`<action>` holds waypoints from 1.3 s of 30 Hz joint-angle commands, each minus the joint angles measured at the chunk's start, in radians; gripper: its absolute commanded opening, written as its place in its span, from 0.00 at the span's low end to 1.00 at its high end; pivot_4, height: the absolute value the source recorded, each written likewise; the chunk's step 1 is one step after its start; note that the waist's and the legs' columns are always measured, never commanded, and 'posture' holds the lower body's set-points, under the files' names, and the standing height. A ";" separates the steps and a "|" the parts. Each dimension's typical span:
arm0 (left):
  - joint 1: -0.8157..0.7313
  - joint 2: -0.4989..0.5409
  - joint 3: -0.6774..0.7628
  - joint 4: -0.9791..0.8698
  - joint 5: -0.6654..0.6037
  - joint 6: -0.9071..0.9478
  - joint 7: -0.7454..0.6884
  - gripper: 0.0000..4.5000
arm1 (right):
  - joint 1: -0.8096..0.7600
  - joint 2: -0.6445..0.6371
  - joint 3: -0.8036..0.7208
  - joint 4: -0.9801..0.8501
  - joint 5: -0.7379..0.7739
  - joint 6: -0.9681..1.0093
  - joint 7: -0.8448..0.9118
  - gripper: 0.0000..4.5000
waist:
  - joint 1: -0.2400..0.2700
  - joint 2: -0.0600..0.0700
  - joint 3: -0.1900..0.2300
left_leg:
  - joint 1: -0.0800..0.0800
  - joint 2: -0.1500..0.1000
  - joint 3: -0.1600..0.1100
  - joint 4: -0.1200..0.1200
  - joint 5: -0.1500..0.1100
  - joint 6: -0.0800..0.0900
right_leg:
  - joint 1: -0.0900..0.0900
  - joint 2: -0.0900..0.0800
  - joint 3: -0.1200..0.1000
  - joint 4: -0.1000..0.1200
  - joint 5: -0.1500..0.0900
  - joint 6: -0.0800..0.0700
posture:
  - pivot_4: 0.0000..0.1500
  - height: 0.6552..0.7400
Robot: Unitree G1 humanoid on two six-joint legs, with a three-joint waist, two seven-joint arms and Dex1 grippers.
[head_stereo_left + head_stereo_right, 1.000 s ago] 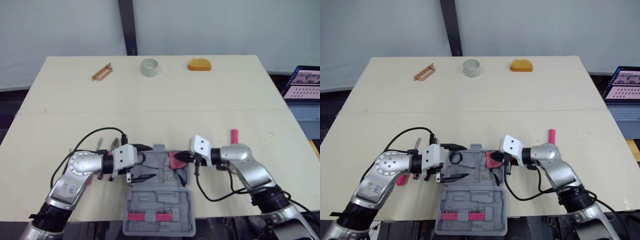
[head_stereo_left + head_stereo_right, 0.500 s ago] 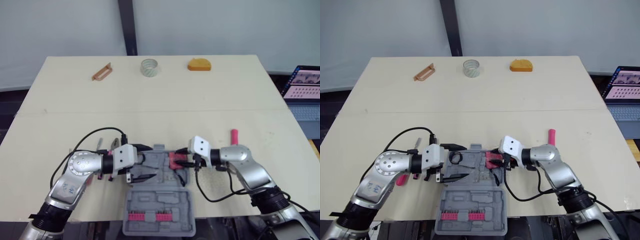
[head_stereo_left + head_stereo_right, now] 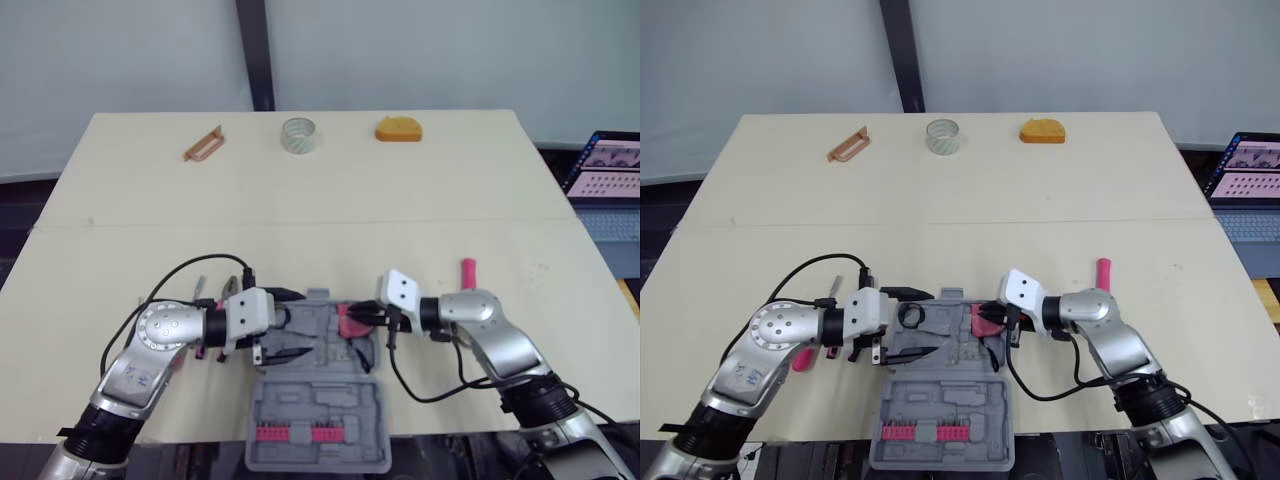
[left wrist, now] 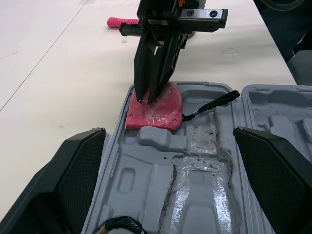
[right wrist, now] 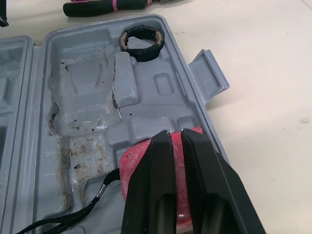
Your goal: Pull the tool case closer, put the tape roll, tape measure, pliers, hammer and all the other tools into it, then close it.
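**Head views**
- Table (image 3: 320, 200): pale top with the tools spread over it.
- Tool case (image 3: 318, 405): grey, lying open at the near edge, between the two arms.
- Left gripper (image 3: 288, 324): over the left side of the case, jaws wide apart, holding nothing.
- Right gripper (image 3: 364, 318): at the red tape measure (image 3: 349, 322), which lies in the far right corner of the case.
- Far edge: orange-brown tool (image 3: 204, 144), clear tape roll (image 3: 298, 135) and orange item (image 3: 399, 130) in a row, well apart from the case.
- Pink handle (image 3: 468, 271): on the table, just beyond the right arm.

**Left wrist view**
- Right gripper: fingers pressed together, tips resting on top of the tape measure, not around it.
- Strap (image 4: 214, 103): black, trailing from the tape measure across the moulded tray.

**Right wrist view**
- Black tape ring (image 5: 141, 41): seated in a round pocket by the case wall.
- Pliers (image 5: 107, 6): pink and black handles, on the table just outside the case.
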 commanded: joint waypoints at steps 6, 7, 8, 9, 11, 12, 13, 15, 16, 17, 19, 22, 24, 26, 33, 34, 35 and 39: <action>-0.006 0.002 0.013 -0.036 -0.018 -0.004 -0.003 1.00 | -0.008 0.003 0.005 -0.015 0.004 -0.002 0.002 0.47 | 0.000 0.000 0.000 | 0.000 0.000 0.000 0.000 0.000 0.000 | 0.000 0.000 0.000 0.000 0.000 0.000 | 1.00 1.00; -0.007 0.002 0.013 -0.036 -0.018 -0.004 -0.003 1.00 | -0.008 0.002 0.007 -0.014 0.001 -0.005 0.001 0.47 | 0.000 0.000 0.000 | 0.000 0.000 0.000 0.000 0.000 0.000 | 0.000 0.000 0.000 0.000 0.000 0.000 | 1.00 1.00; -0.006 0.002 0.013 -0.037 -0.018 -0.004 -0.002 1.00 | -0.008 0.001 0.008 -0.015 0.000 -0.005 0.002 0.47 | 0.000 0.000 0.000 | 0.000 0.000 0.000 0.000 0.000 0.000 | 0.000 0.000 0.000 0.000 0.000 0.000 | 1.00 1.00; -0.006 0.001 0.012 -0.038 -0.018 -0.004 -0.002 1.00 | -0.008 0.000 0.008 -0.015 0.000 -0.005 0.002 0.47 | 0.000 0.000 0.000 | 0.000 0.000 0.000 0.000 0.000 0.000 | 0.000 0.000 0.000 0.000 0.000 0.000 | 1.00 1.00; -0.006 0.001 0.012 -0.038 -0.018 -0.004 -0.001 1.00 | -0.007 0.001 0.006 -0.015 0.001 -0.008 0.000 0.47 | 0.000 0.000 0.000 | 0.000 0.000 0.000 0.000 0.000 0.000 | 0.000 0.000 0.000 0.000 0.000 0.000 | 1.00 1.00; -0.007 0.000 0.011 -0.037 -0.017 -0.003 -0.001 1.00 | -0.008 0.001 0.006 -0.014 0.001 -0.009 0.000 0.47 | 0.000 0.000 0.000 | 0.000 0.000 0.000 0.000 0.000 0.000 | 0.000 0.000 0.000 0.000 0.000 0.000 | 1.00 1.00; -0.007 -0.001 0.010 -0.037 -0.017 -0.003 -0.001 1.00 | -0.008 0.003 0.005 -0.012 0.001 -0.012 -0.002 0.42 | 0.000 0.000 0.000 | 0.000 0.000 0.000 0.000 0.000 0.000 | 0.000 0.000 0.000 0.000 0.000 0.000 | 1.00 1.00; -0.008 -0.002 0.010 -0.037 -0.017 -0.003 -0.001 1.00 | -0.009 0.004 0.004 -0.011 0.001 -0.012 -0.003 0.30 | 0.000 0.000 0.000 | 0.000 0.000 0.000 0.000 0.000 0.000 | 0.000 0.000 0.000 0.000 0.000 0.000 | 1.00 1.00; -0.008 -0.002 0.010 -0.036 -0.018 -0.003 0.000 1.00 | -0.009 0.003 0.005 -0.012 0.001 -0.011 -0.002 0.21 | 0.000 0.000 0.000 | 0.000 0.000 0.000 0.000 0.000 0.000 | 0.000 0.000 0.000 0.000 0.000 0.000 | 1.00 1.00; -0.008 -0.002 0.010 -0.036 -0.018 -0.003 0.000 1.00 | -0.010 0.003 0.006 -0.011 0.000 -0.011 -0.002 0.21 | 0.000 0.000 0.000 | 0.000 0.000 0.000 0.000 0.000 0.000 | 0.000 0.000 0.000 0.000 0.000 0.000 | 1.00 1.00; -0.008 -0.003 0.009 -0.036 -0.017 -0.003 0.000 1.00 | -0.009 0.001 0.008 -0.009 -0.002 -0.013 0.001 0.21 | 0.000 0.000 0.000 | 0.000 0.000 0.000 0.000 0.000 0.000 | 0.000 0.000 0.000 0.000 0.000 0.000 | 1.00 1.00; -0.008 -0.004 0.009 -0.036 -0.017 -0.003 0.001 1.00 | -0.009 0.001 0.008 -0.005 -0.003 -0.015 0.000 0.21 | 0.000 0.000 0.000 | 0.000 0.000 0.000 0.000 0.000 0.000 | 0.000 0.000 0.000 0.000 0.000 0.000 | 1.00 1.00; -0.008 -0.004 0.009 -0.035 -0.017 -0.003 0.001 1.00 | -0.011 0.001 0.009 0.000 -0.005 -0.018 0.001 0.21 | 0.000 0.000 0.000 | 0.000 0.000 0.000 0.000 0.000 0.000 | 0.000 0.000 0.000 0.000 0.000 0.000 | 1.00 1.00; -0.009 -0.004 0.009 -0.033 -0.016 -0.004 0.001 1.00 | -0.011 0.004 0.015 0.018 -0.015 -0.032 0.003 0.21 | 0.000 0.000 0.000 | 0.000 0.000 0.000 0.000 0.000 0.000 | 0.000 0.000 0.000 0.000 0.000 0.000 | 1.00 1.00; -0.011 -0.003 0.009 -0.032 -0.017 -0.003 -0.001 1.00 | -0.015 0.026 0.029 0.135 -0.044 -0.112 -0.001 0.21 | -0.001 0.000 0.000 | 0.000 0.000 0.000 0.000 0.000 0.000 | 0.000 0.000 0.000 0.000 0.000 0.000 | 1.00 1.00; -0.011 -0.002 0.009 -0.033 -0.017 -0.002 -0.002 1.00 | -0.016 0.027 0.033 0.155 -0.049 -0.124 0.001 0.21 | -0.001 0.000 0.000 | 0.000 0.000 0.000 0.000 0.000 0.000 | 0.000 0.000 0.000 0.000 0.000 0.000 | 1.00 1.00; -0.011 -0.002 0.009 -0.032 -0.017 -0.002 -0.002 1.00 | -0.017 0.030 0.036 0.174 -0.053 -0.136 0.002 0.21 | 0.000 0.000 0.000 | 0.000 0.000 0.000 0.000 0.000 0.000 | 0.000 0.000 0.000 0.000 0.000 0.000 | 1.00 1.00; -0.012 0.003 0.014 -0.035 -0.018 -0.001 -0.003 1.00 | -0.002 0.036 0.059 0.286 -0.074 -0.206 0.010 0.21 | 0.000 0.000 0.000 | 0.001 0.000 0.000 0.000 0.000 0.000 | 0.001 0.000 0.000 0.000 0.000 0.000 | 1.00 1.00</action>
